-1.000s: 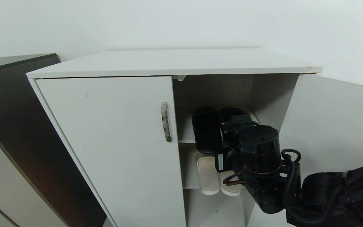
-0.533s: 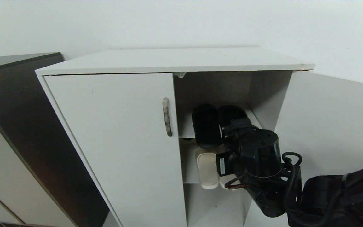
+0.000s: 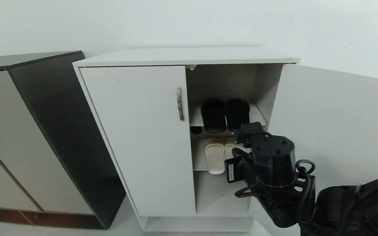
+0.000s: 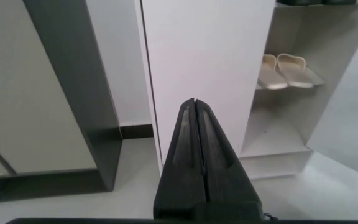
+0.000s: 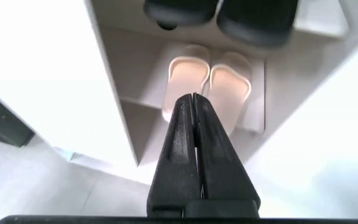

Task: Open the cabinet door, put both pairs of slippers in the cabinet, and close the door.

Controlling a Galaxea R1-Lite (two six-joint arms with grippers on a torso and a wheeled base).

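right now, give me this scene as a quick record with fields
cabinet: left door shut, right door open
black slippers: on upper shelf
cream slippers: on middle shelf
right gripper: jaws shut, empty, in front of the opening
left gripper: jaws shut, empty
remaining: close the right door

One white two-door cabinet [image 3: 136, 137], one dark grey cabinet [image 3: 61, 124], two flat black slippers [image 3: 213, 115], two cream ridged slippers [image 3: 214, 154], one slim metal door handle [image 3: 179, 103].
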